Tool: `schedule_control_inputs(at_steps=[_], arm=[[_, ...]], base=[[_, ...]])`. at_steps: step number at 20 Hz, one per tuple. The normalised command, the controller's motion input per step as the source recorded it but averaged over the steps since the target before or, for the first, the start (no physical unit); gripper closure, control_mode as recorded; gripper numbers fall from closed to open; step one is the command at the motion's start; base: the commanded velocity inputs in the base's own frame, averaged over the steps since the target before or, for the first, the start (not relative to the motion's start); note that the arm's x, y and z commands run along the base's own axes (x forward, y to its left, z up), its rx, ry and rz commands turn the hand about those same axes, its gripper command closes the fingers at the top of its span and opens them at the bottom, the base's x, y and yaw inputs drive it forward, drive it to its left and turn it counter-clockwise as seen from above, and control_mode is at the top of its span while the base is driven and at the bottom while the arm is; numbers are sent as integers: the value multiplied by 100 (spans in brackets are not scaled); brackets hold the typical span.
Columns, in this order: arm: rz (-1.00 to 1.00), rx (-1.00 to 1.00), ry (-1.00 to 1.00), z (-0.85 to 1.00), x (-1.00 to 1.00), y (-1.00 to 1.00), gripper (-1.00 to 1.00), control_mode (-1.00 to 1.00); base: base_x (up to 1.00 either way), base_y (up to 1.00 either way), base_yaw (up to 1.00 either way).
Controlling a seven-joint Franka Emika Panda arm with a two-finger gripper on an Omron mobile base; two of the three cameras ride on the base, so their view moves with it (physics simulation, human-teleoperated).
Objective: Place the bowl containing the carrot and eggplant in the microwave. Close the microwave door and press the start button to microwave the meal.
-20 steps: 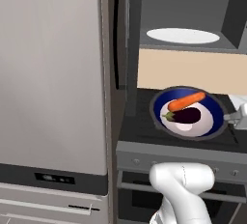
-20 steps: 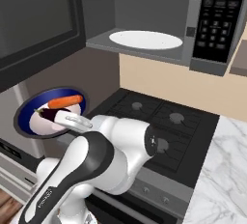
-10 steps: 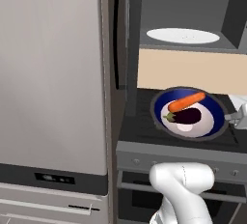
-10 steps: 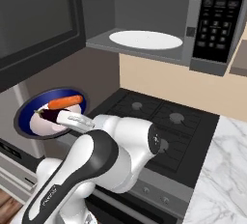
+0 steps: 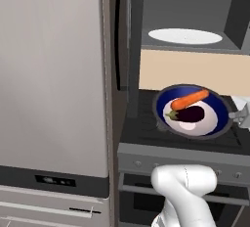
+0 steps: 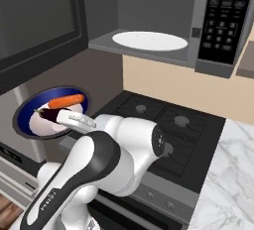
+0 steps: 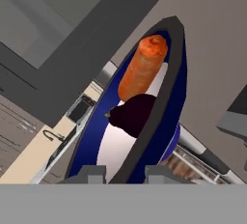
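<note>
Raised slightly since a second ago, the bowl [image 5: 195,114] is held by its near rim between the closed jaws of the gripper [image 7: 125,174] above the stove [image 6: 168,130], the eggplant [image 5: 189,115] and carrot [image 5: 189,99] lying inside, below the open microwave [image 6: 149,40] beyond.

Steel fridge [image 5: 53,84] beside black stove [image 6: 173,130], marble counter [image 6: 228,174]
</note>
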Motion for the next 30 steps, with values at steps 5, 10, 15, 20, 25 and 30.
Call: schedule_control_inputs(at_steps=[5,10,15,20,25,30], arm=[[0,0,0,44,-3,-2,100,-100],[0,-1,0,5,-14,-16,100,-100],[-4,0,0,1,-7,-37,100,-100],[-10,0,0,24,-2,-9,100,-100],[-18,1,-4,41,0,0,100,-100],[-20,8,-2,27,0,-11,100,-100]], base=[[0,0,0],[0,0,0],[0,0,0],[0,0,0],[0,0,0],[0,0,0]])
